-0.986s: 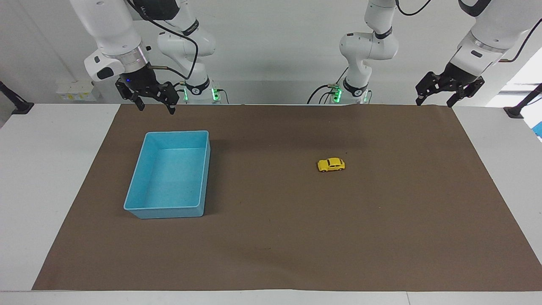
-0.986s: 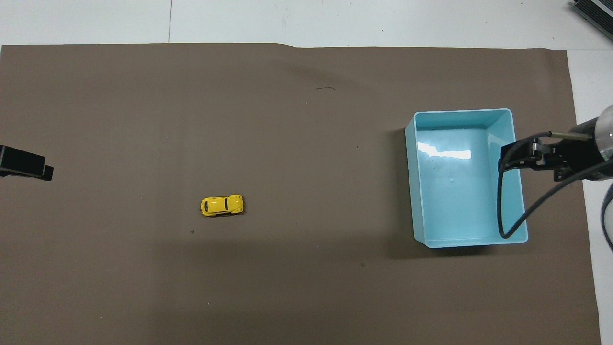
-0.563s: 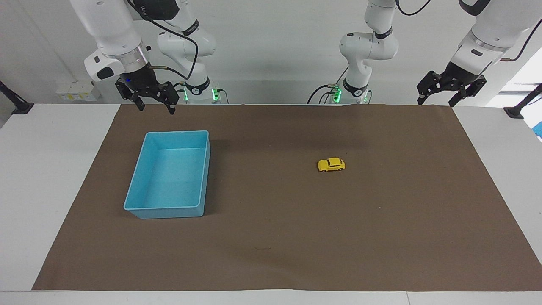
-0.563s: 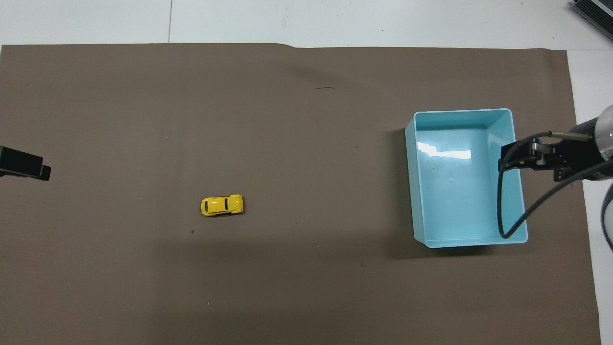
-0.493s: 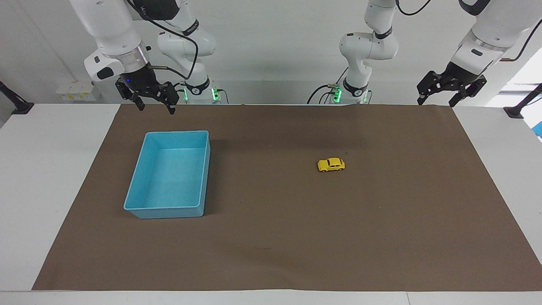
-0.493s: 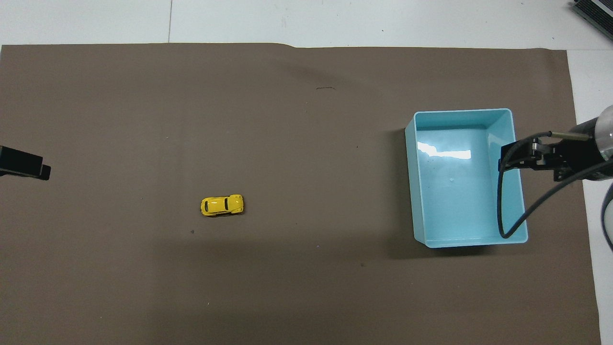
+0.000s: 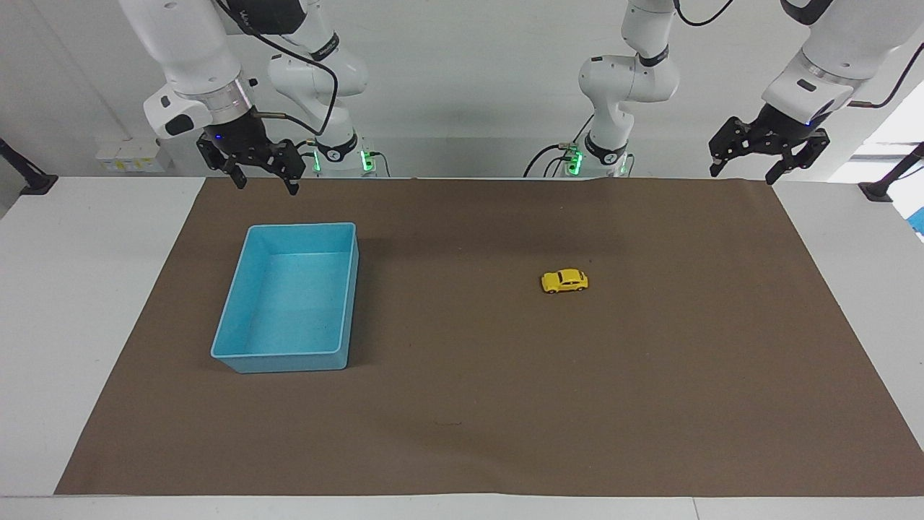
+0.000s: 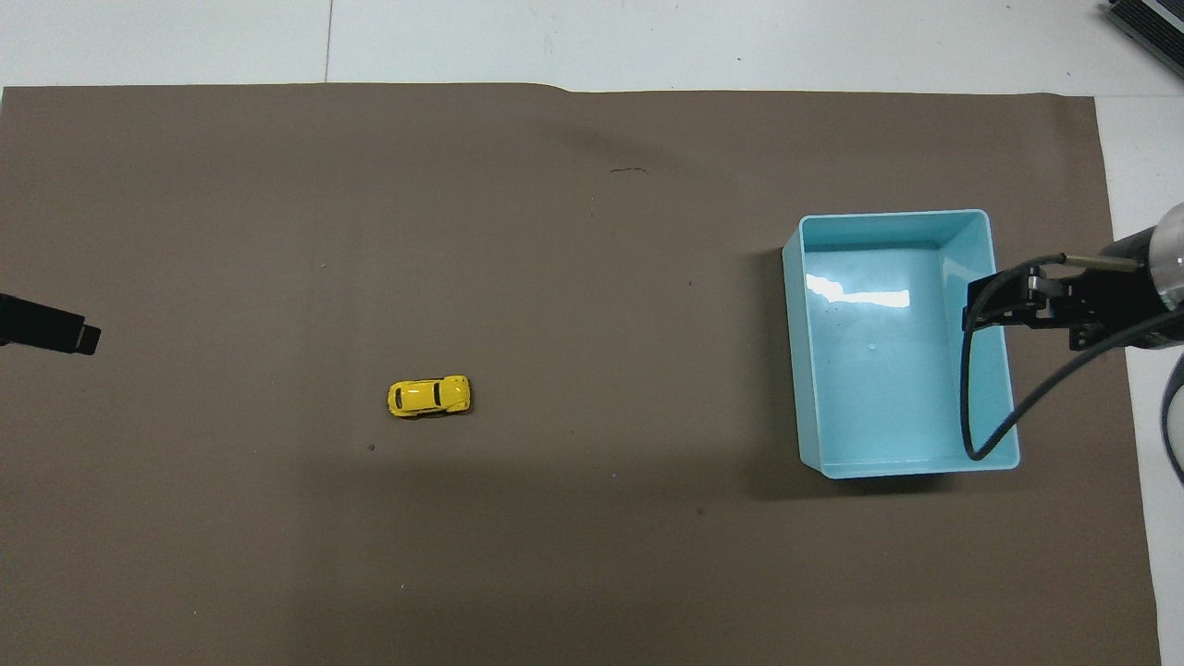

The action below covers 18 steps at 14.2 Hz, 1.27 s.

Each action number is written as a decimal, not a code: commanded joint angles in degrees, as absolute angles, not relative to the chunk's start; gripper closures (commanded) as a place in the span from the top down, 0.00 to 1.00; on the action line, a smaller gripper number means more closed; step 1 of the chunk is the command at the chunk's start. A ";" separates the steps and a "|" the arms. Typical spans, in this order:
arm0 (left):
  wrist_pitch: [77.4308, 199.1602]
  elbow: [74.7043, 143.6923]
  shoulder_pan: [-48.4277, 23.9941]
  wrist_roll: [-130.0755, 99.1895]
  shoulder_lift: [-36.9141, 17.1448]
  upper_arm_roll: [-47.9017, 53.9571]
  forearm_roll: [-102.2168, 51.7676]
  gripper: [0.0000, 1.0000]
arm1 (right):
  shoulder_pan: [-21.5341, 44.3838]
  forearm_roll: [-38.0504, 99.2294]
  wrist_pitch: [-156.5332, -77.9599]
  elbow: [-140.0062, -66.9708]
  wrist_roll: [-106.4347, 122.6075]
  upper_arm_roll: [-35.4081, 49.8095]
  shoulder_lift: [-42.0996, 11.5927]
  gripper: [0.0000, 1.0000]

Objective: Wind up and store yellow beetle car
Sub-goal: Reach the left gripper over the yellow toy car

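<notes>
Brown mat [image 7: 462, 404] over white table [image 7: 86, 303], empty blue tray [image 7: 225, 321] toward right arm's end, right gripper [image 7: 263, 184] raised, fingers wide, left gripper [image 7: 743, 172] raised, fingers wide, yellow beetle car [image 7: 564, 281] upright on mat toward left arm's end, well apart from both grippers.

the left gripper [image 7: 743, 174] has moved a little. in the facing view it is now at the same height but more turned than one second ago, above the edge of the brown mat [image 7: 462, 433] at the left arm's end. in the overhead view its dark tip [image 8: 55, 331] is still near the mat's edge and sits more tilted.
</notes>
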State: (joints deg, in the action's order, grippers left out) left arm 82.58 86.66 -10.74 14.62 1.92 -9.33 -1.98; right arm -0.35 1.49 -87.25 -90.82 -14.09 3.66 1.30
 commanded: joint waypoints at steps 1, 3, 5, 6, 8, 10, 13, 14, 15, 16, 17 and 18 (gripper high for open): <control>82.62 85.61 -10.72 24.66 1.41 -8.88 -1.58 1.00 | -0.97 2.72 -87.19 -90.62 -12.74 3.60 1.49 1.00; 83.23 85.69 -10.90 29.86 0.79 -8.70 -1.67 1.00 | -0.97 2.72 -87.19 -90.62 -12.74 3.60 1.49 1.00; 84.02 86.66 -11.86 34.33 0.79 -8.53 -1.67 1.00 | -0.97 2.72 -87.19 -90.62 -12.74 3.60 1.49 1.00; 84.28 86.92 -12.13 39.50 0.70 -8.53 -1.67 1.00 | -0.97 2.72 -87.19 -90.62 -12.74 3.60 1.49 1.00; 84.98 88.06 -12.30 47.34 0.27 -8.53 -1.76 1.00 | -0.97 2.73 -87.19 -90.62 -12.74 3.60 1.49 1.00; 87.26 90.78 -12.48 55.68 0.00 -8.53 -2.37 1.00 | -0.97 2.73 -87.19 -90.62 -12.74 3.60 1.49 1.00; 92.09 94.91 -12.48 66.42 -0.88 -8.53 -5.00 1.00 | -0.97 2.81 -87.19 -90.62 -12.74 3.60 1.49 1.00; 93.76 96.05 -12.57 67.84 -1.05 -8.53 -5.27 1.00 | -0.97 2.73 -87.19 -90.62 -12.74 3.60 1.49 1.00; 95.08 97.20 -12.74 69.33 -1.05 -8.44 -5.27 1.00 | -0.97 2.72 -87.19 -90.62 -12.74 3.60 1.49 1.00; 96.58 98.34 -13.35 71.26 -1.23 -8.44 -5.36 1.00 | -0.97 2.72 -87.19 -90.62 -12.74 3.60 1.49 1.00; 98.16 99.65 -14.32 72.15 -1.75 -8.52 -5.71 1.00 | -0.97 2.72 -87.19 -90.62 -12.74 3.60 1.49 1.00; 100.35 101.32 -15.72 72.42 -1.93 -8.53 -5.71 1.00 | -0.97 2.72 -87.19 -90.62 -12.74 3.60 1.49 1.00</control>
State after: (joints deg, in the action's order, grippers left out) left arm 96.30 97.63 -12.67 70.54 -2.53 -7.66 -5.02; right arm -0.35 1.49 -87.25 -90.82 -14.09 3.66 1.30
